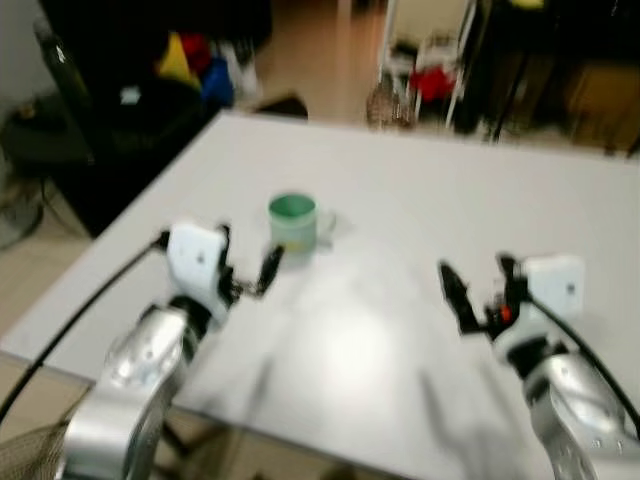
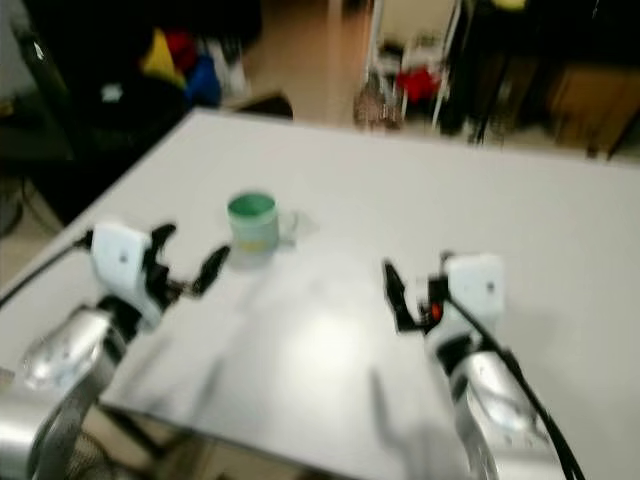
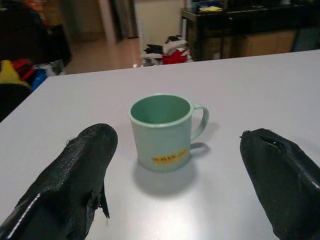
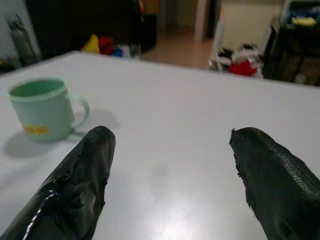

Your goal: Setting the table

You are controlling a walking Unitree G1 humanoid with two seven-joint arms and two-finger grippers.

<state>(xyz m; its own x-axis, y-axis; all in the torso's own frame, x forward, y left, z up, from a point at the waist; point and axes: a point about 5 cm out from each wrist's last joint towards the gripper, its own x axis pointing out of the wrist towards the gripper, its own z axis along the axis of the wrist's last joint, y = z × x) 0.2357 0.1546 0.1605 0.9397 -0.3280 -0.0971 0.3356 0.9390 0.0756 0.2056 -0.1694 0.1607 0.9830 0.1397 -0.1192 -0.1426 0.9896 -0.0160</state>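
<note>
one green mug (image 3: 163, 131) upright near table (image 1: 420, 200) left edge | left gripper (image 3: 175, 180) wide open, empty, just before mug | right gripper (image 4: 170, 175) wide open, empty, well apart

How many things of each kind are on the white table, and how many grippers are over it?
Green mug: 1
Grippers: 2, left gripper and right gripper, both open above the table
Total: 3

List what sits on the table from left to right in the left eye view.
Left gripper → green mug → right gripper, all over the white table.
</note>
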